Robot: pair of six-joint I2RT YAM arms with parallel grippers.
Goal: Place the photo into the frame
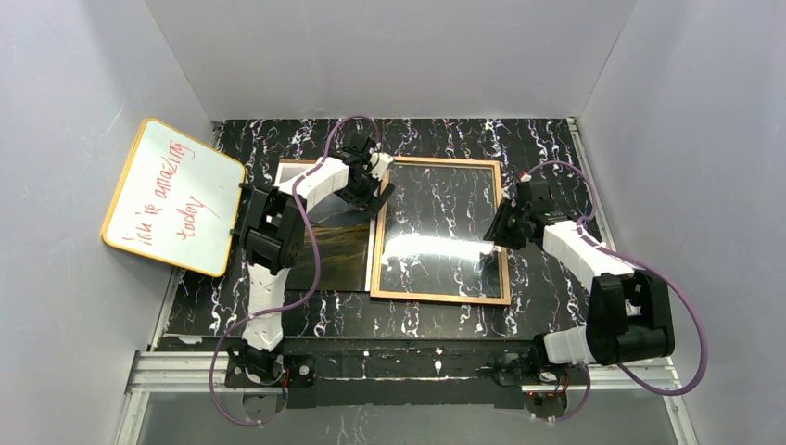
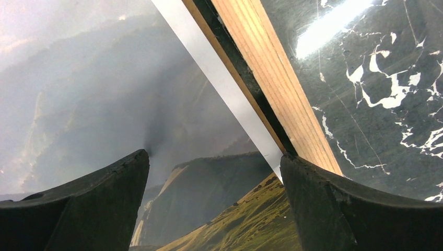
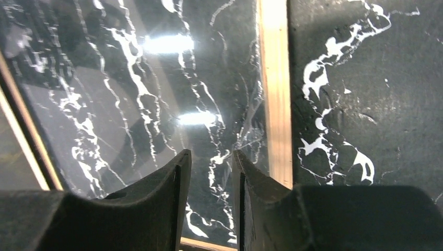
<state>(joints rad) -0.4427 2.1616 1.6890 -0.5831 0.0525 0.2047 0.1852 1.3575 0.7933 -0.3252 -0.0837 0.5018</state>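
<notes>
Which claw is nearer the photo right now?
Left. The left claw hangs open right over the photo at its edge, next to the frame. The right claw is across the frame, at its opposite rail, well away from the photo.

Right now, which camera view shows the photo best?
The left wrist view: the photo fills it, close, with mountains and white border beside the frame. In the top view the left arm covers much of it. The right wrist view shows no clear part of it.

Pale grey walls [image 1: 389, 56] enclose a black marbled tabletop [image 1: 436, 320].
</notes>
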